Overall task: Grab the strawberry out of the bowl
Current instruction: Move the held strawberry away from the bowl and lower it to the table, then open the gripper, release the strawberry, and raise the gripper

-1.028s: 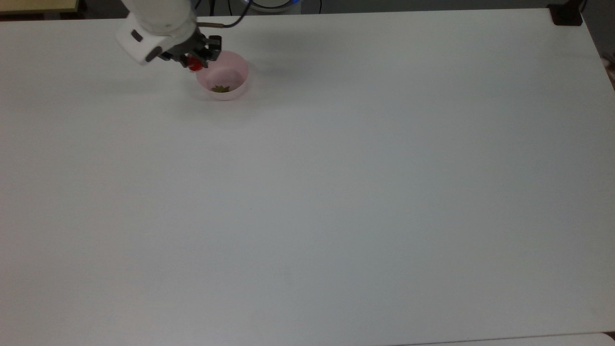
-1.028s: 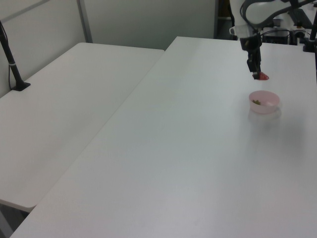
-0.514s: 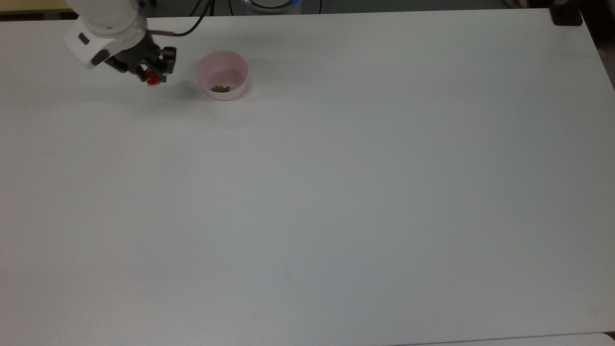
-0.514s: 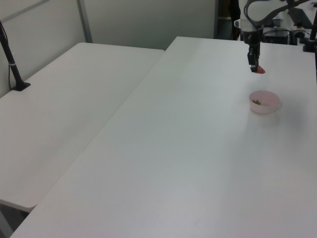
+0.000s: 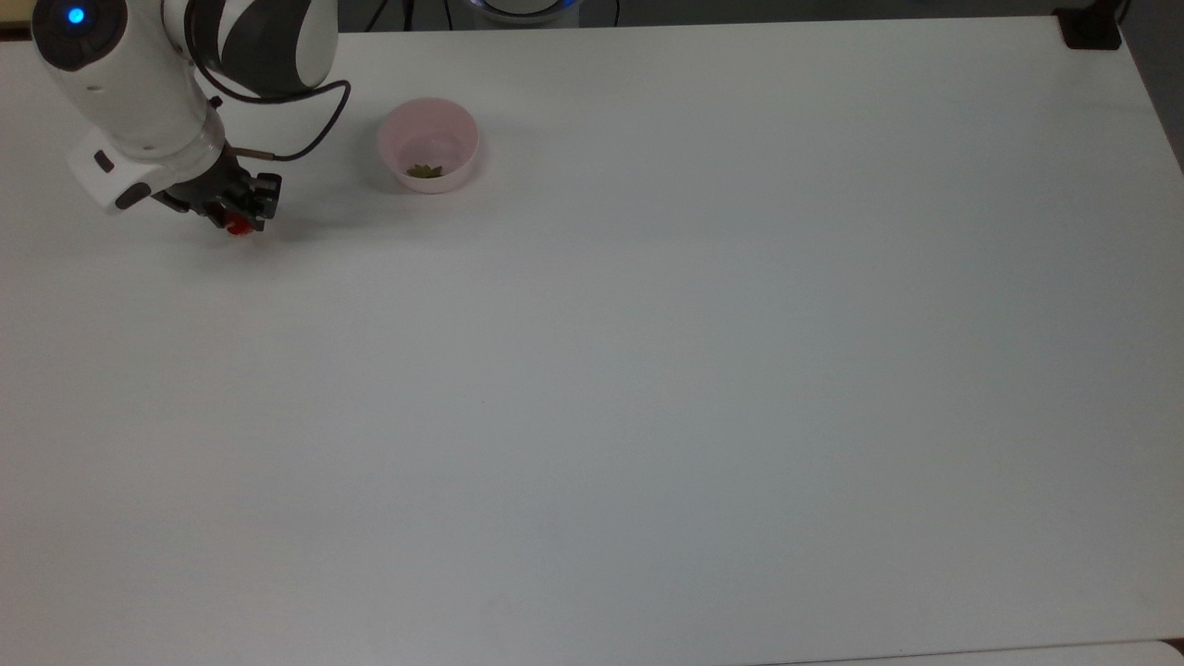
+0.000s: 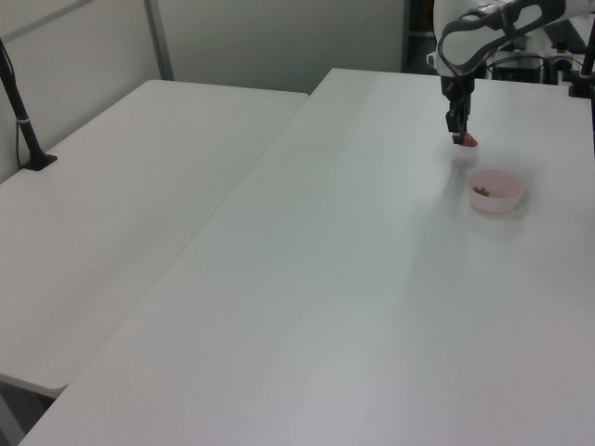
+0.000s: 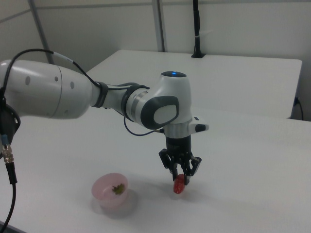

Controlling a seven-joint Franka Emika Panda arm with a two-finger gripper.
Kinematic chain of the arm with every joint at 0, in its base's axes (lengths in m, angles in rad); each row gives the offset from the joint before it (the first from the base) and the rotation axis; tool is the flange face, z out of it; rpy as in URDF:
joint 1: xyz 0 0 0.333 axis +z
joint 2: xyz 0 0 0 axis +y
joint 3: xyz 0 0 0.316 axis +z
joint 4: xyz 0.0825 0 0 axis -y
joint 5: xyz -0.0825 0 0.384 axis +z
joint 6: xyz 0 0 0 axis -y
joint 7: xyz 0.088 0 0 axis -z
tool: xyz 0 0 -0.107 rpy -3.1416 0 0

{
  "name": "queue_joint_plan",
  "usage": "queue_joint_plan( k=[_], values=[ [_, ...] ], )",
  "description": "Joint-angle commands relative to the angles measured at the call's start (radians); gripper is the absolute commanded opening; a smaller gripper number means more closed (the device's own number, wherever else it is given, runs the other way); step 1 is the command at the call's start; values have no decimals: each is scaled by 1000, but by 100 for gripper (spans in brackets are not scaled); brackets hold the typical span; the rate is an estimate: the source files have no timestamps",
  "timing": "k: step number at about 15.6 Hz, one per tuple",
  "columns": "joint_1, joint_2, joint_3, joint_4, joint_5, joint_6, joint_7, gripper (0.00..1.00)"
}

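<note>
1. Gripper (image 5: pixel 242 220) fingers are clamping the strawberry (image 5: pixel 239 227), now well off to the top view's left of the bowl (image 5: pixel 428 145); a second ago it was hanging at the bowl's rim.
2. Sitting on the white table (image 5: pixel 647 370), the pale pink bowl is holding just a loose green leafy cap (image 5: pixel 425 170).
3. Jutting below the fingertips in the right view, the red berry (image 7: pixel 179 185) is hanging just above the tabletop, beside the bowl (image 7: pixel 112 190).
</note>
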Motion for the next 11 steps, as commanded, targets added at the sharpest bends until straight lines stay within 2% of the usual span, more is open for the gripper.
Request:
queue_joint_plan(
  k=[1,2,3,4,8,11],
  values=[
    [-5,2,-5,15,3,13,-8,46],
    [-5,2,-5,14,3,14,-5,65],
    [-6,1,-5,15,6,13,1,97],
    [-3,-4,-5,15,6,11,21,100],
    [3,-82,-3,19,8,-8,160,100],
    [20,-164,8,23,11,-113,235,100]
  ],
)
